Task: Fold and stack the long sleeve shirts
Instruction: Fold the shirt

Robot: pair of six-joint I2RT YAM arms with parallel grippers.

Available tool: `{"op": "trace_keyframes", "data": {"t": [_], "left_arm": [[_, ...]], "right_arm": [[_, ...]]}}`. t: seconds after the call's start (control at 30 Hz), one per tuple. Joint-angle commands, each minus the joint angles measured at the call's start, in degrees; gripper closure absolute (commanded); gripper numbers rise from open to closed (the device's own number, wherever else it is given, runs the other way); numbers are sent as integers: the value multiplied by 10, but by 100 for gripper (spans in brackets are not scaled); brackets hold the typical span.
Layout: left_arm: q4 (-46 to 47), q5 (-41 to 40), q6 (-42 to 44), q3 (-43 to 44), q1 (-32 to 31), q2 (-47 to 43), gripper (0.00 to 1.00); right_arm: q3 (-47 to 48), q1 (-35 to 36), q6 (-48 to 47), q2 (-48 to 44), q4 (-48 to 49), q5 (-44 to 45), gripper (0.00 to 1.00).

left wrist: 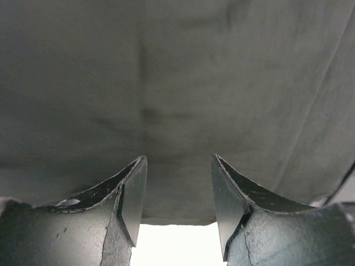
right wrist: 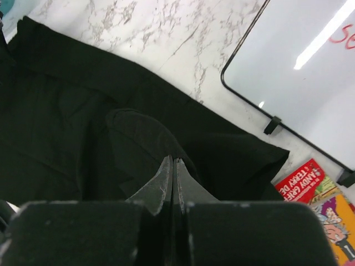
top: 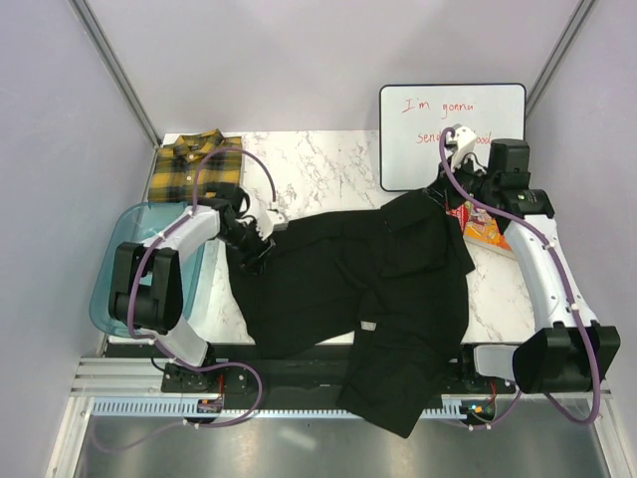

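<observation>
The black long sleeve shirt [top: 338, 289] lies spread over the marble table [top: 328, 164], its lower part hanging off the near edge. The yellow-and-black plaid shirt [top: 194, 164] sits folded at the back left corner. My left gripper [top: 257, 249] is at the black shirt's left edge. In the left wrist view the gripper [left wrist: 178, 158] stands open, the cloth [left wrist: 177, 83] just beyond its tips and nothing between them. My right gripper [top: 438, 194] is at the shirt's far right corner. In the right wrist view it [right wrist: 175, 160] is shut, and a raised fold of black cloth [right wrist: 138, 133] runs up to its tips.
A translucent blue tub [top: 129, 214] stands at the left edge beside the left arm. A whiteboard [top: 453, 129] with red writing leans at the back right. A colourful book [top: 485, 229] lies under the right arm, next to the shirt.
</observation>
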Motion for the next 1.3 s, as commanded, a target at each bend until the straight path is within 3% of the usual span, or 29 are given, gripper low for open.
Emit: {"op": "trace_keyframes", "data": {"t": [0.0,0.17,0.27,0.4,0.57,0.73,0.87,0.9,0.97,1.0,1.03,1.1,1.13,1.2,1.27], "left_arm": [[18,-54,-58,-47,-22,-10,42],[75,-154,-50,-101,-44,15,41],[89,-235,0,-80,-23,69,44],[96,-282,82,-34,-3,102,44],[55,-218,130,-4,-20,66,36],[19,-130,86,23,-26,2,29],[30,49,19,50,-16,-98,21],[46,80,-17,49,-16,-147,4],[123,151,-73,35,-16,-191,1],[159,161,-145,9,-18,-229,1],[250,160,-184,-10,-22,-252,1],[323,123,-243,-69,-59,-292,1],[347,107,-237,-81,-80,-326,1],[398,38,-197,-110,-149,-351,1],[428,30,-150,-118,-171,-368,1]], "right_arm": [[-9,9,-15,14,21,12,100],[-15,10,-22,29,21,44,100],[-13,9,-23,32,20,57,100],[1,9,-18,21,20,70,100],[22,9,4,7,20,49,100],[51,13,47,3,37,-20,100],[53,42,66,4,61,-60,100],[53,49,65,10,61,-63,100],[48,65,71,17,62,-80,100],[45,70,78,23,62,-84,100],[43,76,103,25,66,-87,100],[26,79,158,29,87,-90,100],[15,79,236,28,120,-92,100],[-22,78,301,25,153,-118,100],[-60,79,395,22,205,-124,100]]}}
